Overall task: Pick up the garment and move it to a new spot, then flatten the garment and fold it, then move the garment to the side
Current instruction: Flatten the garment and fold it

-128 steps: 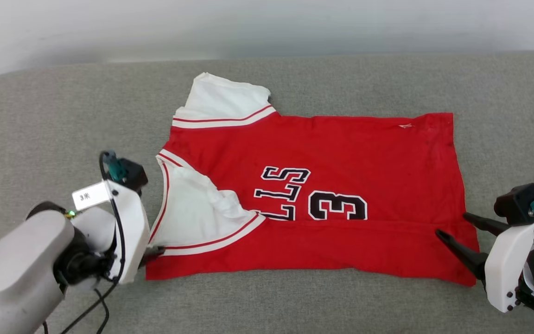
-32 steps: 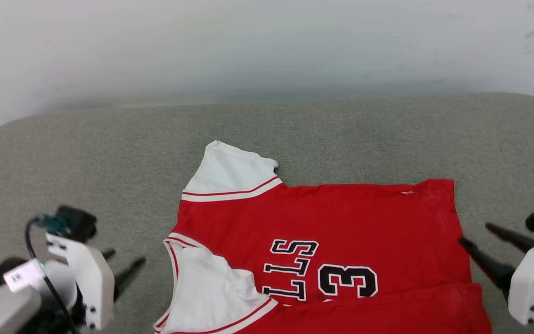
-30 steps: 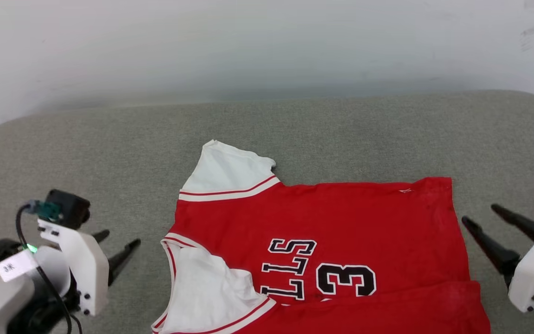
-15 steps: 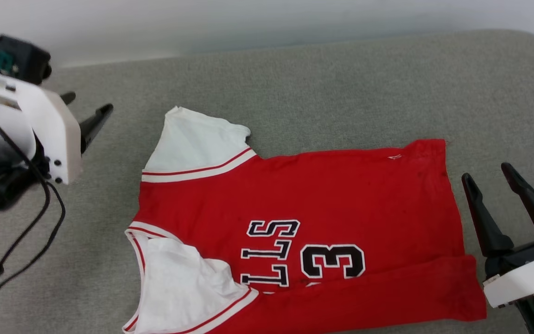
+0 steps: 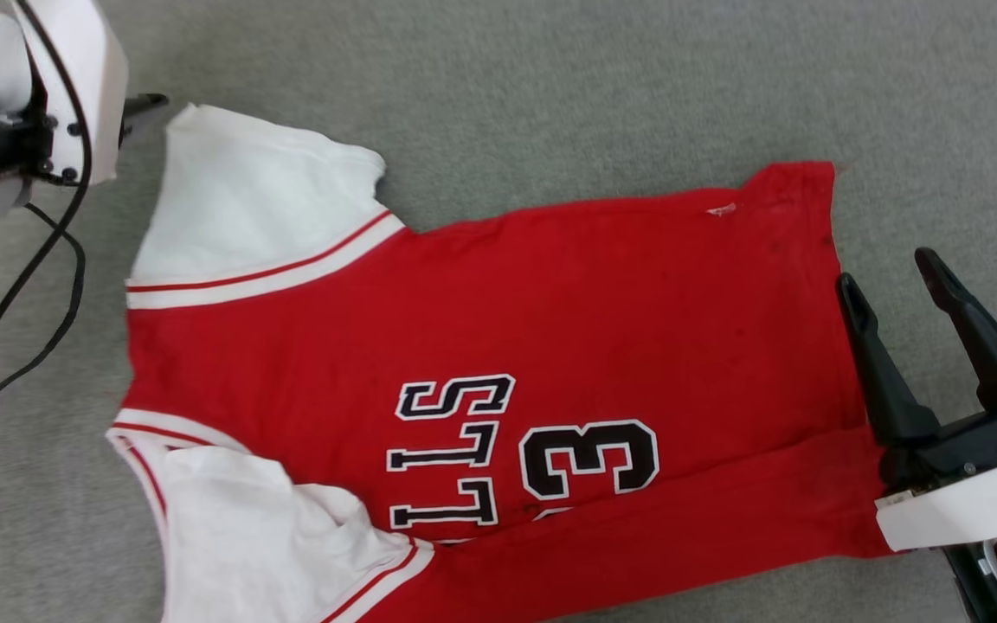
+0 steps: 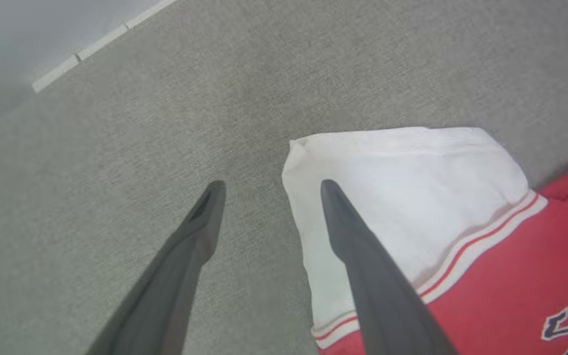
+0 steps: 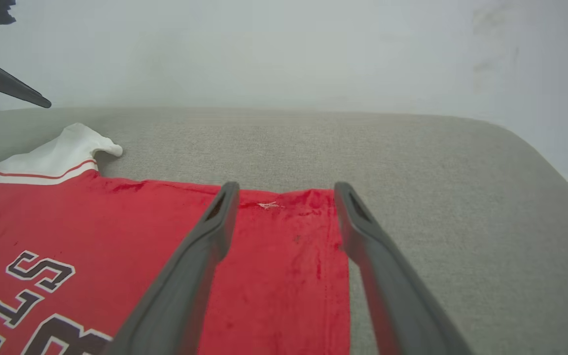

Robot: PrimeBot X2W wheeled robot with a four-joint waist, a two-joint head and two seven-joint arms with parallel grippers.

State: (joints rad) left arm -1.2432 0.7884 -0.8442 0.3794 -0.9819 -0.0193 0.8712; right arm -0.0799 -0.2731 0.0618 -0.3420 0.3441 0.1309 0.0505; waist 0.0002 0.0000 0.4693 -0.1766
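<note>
Now the red shirt (image 5: 481, 346) lies flat on the grey counter (image 5: 550, 78), with its black letters and the number 3 facing up. The long side of the shirt nearest the robot is folded over onto the red front. One white sleeve (image 5: 247, 199) sticks out at the far side of the shirt. The other white sleeve (image 5: 265, 536) is tucked over at its near side.

The left jaws are wide apart and hold nothing. They hang by the corner of the far sleeve, with one dark finger (image 6: 363, 256) over the white cloth and the other finger (image 6: 185, 256) over bare counter beside it.

The right jaws are wide apart too and hold nothing. Their fingers (image 5: 879, 372) are at the shirt's bottom hem, one over the red cloth and one just off it. I cannot tell if they touch the shirt.
</note>
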